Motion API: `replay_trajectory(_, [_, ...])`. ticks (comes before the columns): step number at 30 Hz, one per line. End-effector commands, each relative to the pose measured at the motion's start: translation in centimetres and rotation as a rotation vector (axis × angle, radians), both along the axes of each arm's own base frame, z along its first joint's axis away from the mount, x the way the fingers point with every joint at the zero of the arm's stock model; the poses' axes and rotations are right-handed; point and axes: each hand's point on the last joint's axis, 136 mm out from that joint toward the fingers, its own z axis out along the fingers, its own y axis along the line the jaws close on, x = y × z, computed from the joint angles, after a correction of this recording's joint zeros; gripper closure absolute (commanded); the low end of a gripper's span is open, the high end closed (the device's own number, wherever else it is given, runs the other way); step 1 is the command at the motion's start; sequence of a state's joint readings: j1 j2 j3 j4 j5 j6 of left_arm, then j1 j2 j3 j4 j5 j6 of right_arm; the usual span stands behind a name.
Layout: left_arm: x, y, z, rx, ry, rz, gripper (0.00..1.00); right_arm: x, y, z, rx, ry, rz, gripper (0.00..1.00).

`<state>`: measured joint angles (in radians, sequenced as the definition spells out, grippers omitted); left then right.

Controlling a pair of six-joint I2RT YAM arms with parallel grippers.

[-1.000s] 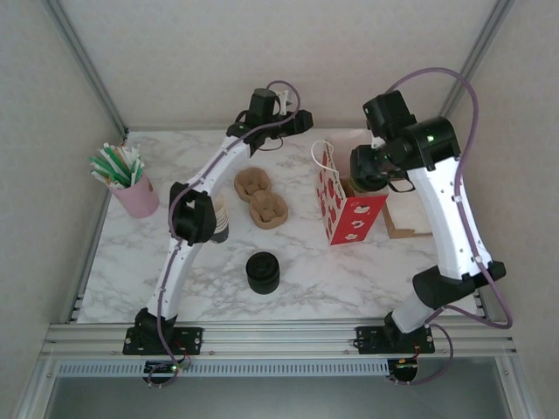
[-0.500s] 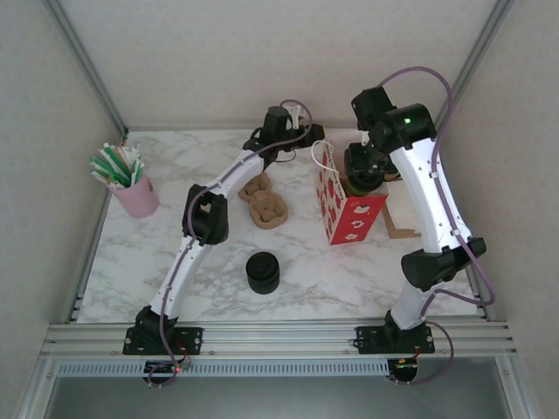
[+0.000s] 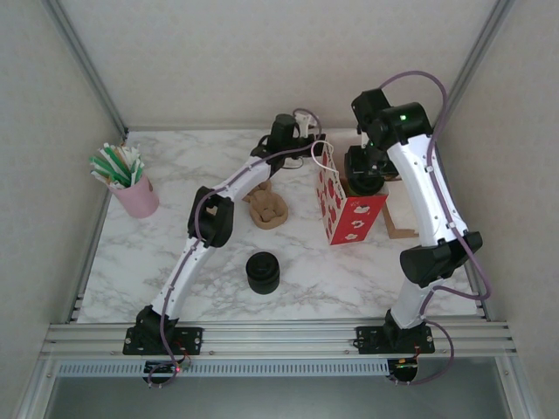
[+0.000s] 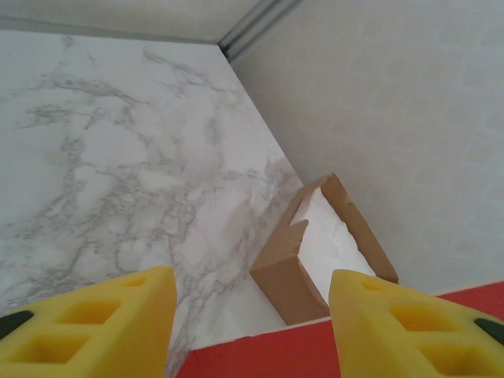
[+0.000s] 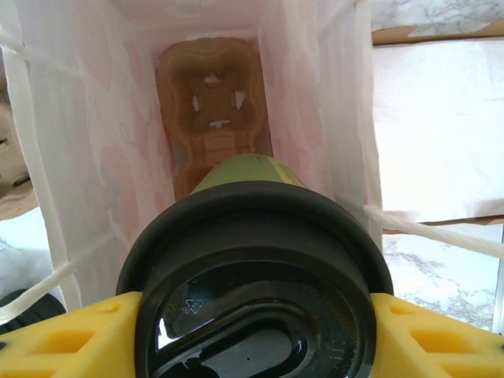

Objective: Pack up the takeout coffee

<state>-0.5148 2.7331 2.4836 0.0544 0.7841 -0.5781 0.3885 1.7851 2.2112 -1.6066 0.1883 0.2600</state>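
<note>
- One takeout coffee (image 5: 252,260) is pinched at its black lid by the right gripper (image 5: 252,339), the green body pointing down over the open mouth of the red paper bag (image 3: 349,214).
- That bag stands at 3 o'clock from the table's middle.
- At the bag's bottom, a brown cup carrier (image 5: 211,102) lies below the cup.
- The left gripper (image 4: 252,315) hangs just beside the bag's rim, at its 10 o'clock, jaws spread with nothing between them.
- Beyond it sits a cardboard box (image 4: 315,252) holding white paper.
- A black lid stack (image 3: 262,272) stands at 6 o'clock, a pink cup (image 3: 135,199) of straws at 9 o'clock.
</note>
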Motion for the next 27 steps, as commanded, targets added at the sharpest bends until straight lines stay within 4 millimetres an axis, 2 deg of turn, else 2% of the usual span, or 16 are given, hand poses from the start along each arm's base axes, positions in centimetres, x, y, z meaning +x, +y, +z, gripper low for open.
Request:
replay_trajectory(1, [-2.0, -1.2, 0.8, -0.014, -0.026, -0.079, 0.47, -1.0, -0.3, -0.7, -0.006, 0.053, 0.013, 0.36])
replay_trajectory(15, [-6.4, -1.6, 0.6, -0.025, -0.013, -0.124, 0.48, -3.7, -0.8, -2.1, 0.002, 0.115, 0.019, 0.37])
replay_trajectory(27, [-9.9, -3.7, 1.1, -0.038, -0.006, -0.199, 0.48, -7.0, -1.6, -3.0, 0.005, 0.171, 0.021, 0.37])
